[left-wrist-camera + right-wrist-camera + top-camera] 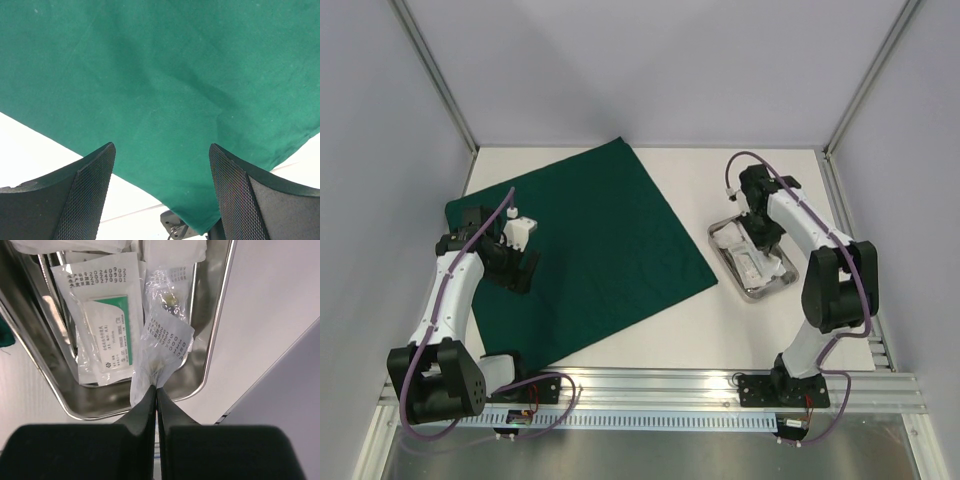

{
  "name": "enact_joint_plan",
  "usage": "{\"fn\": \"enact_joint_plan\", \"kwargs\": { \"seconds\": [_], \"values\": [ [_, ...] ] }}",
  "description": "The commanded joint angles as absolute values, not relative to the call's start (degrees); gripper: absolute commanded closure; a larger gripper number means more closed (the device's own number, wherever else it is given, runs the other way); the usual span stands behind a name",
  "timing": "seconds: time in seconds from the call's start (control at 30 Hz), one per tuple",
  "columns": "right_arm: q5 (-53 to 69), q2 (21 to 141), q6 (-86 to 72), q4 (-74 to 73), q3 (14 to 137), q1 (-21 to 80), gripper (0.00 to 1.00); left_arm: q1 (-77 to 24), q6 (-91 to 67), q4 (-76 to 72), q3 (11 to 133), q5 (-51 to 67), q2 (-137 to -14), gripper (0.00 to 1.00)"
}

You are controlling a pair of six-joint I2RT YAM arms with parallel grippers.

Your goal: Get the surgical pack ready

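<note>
White tabletop (650, 340), boxed in by pale grey panels (650, 70) and an aluminium frame (432, 70), carried the whole job in the overhead view. One large dark green cloth (590, 245) lay spread flat as a diamond left of centre. One small shiny steel tray (760, 293) stood right of centre, just beside the cloth's right-hand corner but not on it.

As I judged it, the work was at an early stage: the sheet was laid out, yet nothing rested on it, the tray was loaded, and all folding remained to be done.

The right gripper (156, 390) had its jaws pressed together on the lower edge of one clear plastic pouch (162, 340), which hung over the tray's inner wall in the centre of the wrist view. It was about to be let go, staying in the tray.

The left gripper (161, 150) hovered with its fingers spread wide and pinching nothing, above the cloth near its left corner.

Counted: one cloth, one tray and two arms. In the tray there were at least two clear pouches with printed numbers and one white paper packet (105, 330) bearing a green label. White wrapped pieces (172, 252), at least two, were cut off at the top edge of the frame. Thin steel shapes showed beneath the packet, too hidden to count.
</note>
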State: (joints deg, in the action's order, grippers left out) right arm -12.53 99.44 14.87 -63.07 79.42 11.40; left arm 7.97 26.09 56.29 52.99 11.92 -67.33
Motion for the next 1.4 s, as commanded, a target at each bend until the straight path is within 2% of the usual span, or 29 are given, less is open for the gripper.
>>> {"fn": "enact_joint_plan", "kwargs": {
  "seconds": [0.0,0.23,0.37,0.47,0.5,0.6,0.87,1.07,1.17,1.37],
  "values": [
    [-15.82,99.05,18.63,-57.31,78.40,10.29,1.00,8.09,26.89,56.07,53.53,12.57,-65.92,0.16],
    [-15.56,102.57,20.04,-51.07,74.36,9.32,0.99,8.00,26.89,56.42,54.14,11.87,-66.09,0.16],
    [-16.51,102.75,20.65,-46.85,72.69,9.32,0.95,8.09,26.72,56.43,54.14,11.87,-66.36,0.16],
    [-17.22,102.57,20.57,-47.02,72.77,9.40,0.69,8.09,26.72,56.60,54.14,11.87,-66.36,0.16],
    [-17.49,102.39,20.39,-47.63,73.12,9.40,0.63,8.09,26.72,56.69,54.14,11.87,-66.27,0.16],
    [-20.73,101.17,18.29,-50.09,74.79,9.49,0.57,8.09,26.63,56.69,54.14,11.78,-66.01,0.16],
    [-24.79,93.35,10.03,-53.44,77.87,13.62,0.53,8.00,26.19,57.13,55.02,12.22,-66.53,0.16],
    [-13.72,87.90,3.44,-48.09,70.67,24.94,0.53,8.09,25.66,57.22,55.11,12.65,-66.44,0.16],
    [-8.89,88.24,0.36,-45.71,67.77,26.02,0.53,8.09,25.93,57.39,54.76,13.36,-66.44,0.16],
    [-8.44,92.46,0.88,-43.60,66.80,26.02,0.58,8.09,26.10,57.48,54.23,13.27,-66.27,0.16]
  ]
}}
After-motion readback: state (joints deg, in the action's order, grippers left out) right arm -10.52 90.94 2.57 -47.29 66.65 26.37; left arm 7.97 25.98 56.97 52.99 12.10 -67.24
